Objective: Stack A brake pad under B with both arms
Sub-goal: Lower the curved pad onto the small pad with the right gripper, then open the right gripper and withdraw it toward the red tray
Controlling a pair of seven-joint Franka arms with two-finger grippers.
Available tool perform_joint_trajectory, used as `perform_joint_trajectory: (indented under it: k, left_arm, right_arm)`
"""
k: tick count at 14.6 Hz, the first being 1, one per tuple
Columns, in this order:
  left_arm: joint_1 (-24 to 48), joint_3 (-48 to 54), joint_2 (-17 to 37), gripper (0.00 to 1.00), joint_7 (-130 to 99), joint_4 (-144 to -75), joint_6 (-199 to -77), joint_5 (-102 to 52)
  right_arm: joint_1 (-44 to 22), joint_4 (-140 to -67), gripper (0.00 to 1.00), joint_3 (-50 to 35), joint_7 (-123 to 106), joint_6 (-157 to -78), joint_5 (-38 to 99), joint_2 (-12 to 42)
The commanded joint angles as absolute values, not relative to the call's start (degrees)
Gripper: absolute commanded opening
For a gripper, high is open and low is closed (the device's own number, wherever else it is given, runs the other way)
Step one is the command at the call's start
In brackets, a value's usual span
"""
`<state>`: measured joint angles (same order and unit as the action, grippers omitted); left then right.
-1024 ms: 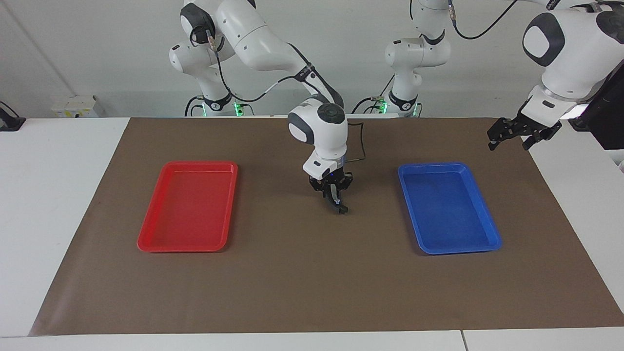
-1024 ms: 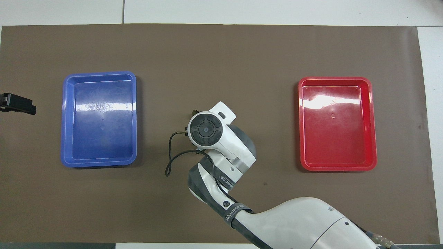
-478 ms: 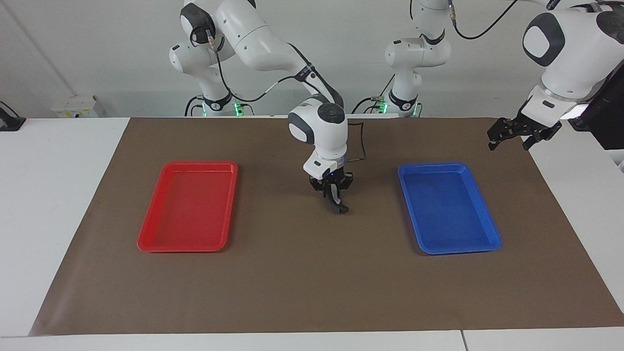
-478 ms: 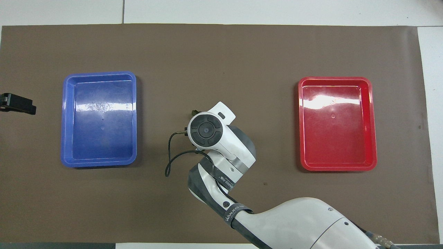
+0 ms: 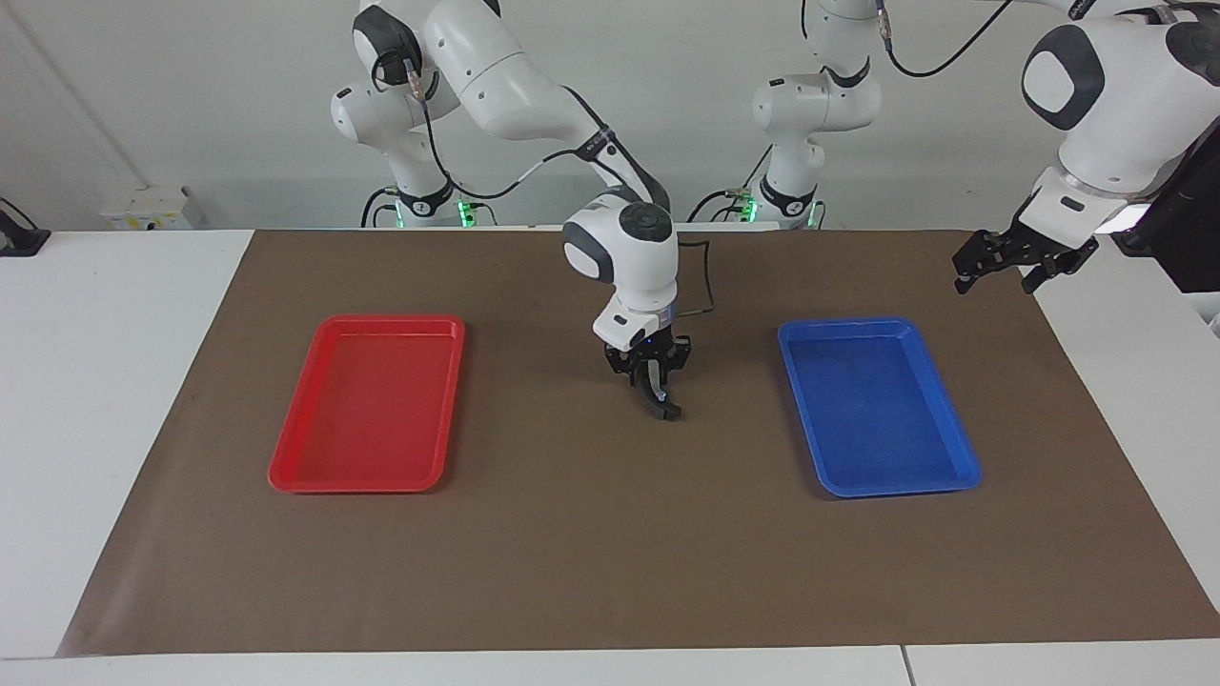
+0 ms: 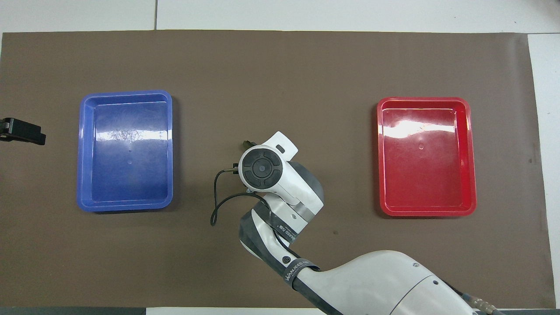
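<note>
The facing view shows what the overhead view hides: the right gripper (image 5: pixel 657 393) points straight down at the brown mat (image 5: pixel 572 553) between 2 trays, and at its tips sits 1 small dark brake piece (image 5: pixel 666 412), low at the mat. From this angle the piece cannot be identified as the short pad or the longer crescent, and no second piece can be made out. In the overhead view the right arm's white wrist covers that gripper and the piece almost completely. Whether the right gripper is spread or pinching the piece cannot be told, though its tips appear to touch it. From that gripper, the red tray (image 5: pixel 367 405) lies toward the right arm's end of the table and the blue tray (image 5: pixel 877 410) toward the left arm's end, both well apart from it. The left gripper (image 5: pixel 1001 274) waits in the air over the mat's edge at the left arm's end, jaws spread wide and holding nothing. The overhead view catches only its dark tip (image 6: pixel 22 131) at the frame's edge, beside the blue tray.
</note>
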<state>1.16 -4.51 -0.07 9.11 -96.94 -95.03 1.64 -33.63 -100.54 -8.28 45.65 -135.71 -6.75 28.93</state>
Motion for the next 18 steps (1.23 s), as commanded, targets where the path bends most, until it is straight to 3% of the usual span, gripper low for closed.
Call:
perform_joint_trajectory:
  k: [1,4,10,18]
  left_arm:
    - [0.4,-4.0,0.1,0.99,9.8,-96.5,-94.2,1.8]
    - [0.4,-4.0,0.0,0.99,9.8,-96.5,-94.2,1.8]
    - [0.4,-4.0,0.0,0.99,9.8,-96.5,-94.2,1.8]
    - [0.4,-4.0,0.1,0.99,9.8,-96.5,-94.2,1.8]
  right_arm:
    - [-33.6,-100.9,1.0,-8.4,46.8,-134.1,-7.7,27.7]
    - [-32.5,-100.9,1.0,-8.0,46.9,-131.9,-8.0,24.2]
    - [-19.2,-101.5,1.0,-8.3,37.6,-124.0,-8.2,11.8]
    - [-4.7,-100.7,1.0,-8.2,20.9,-109.0,-7.0,1.4]
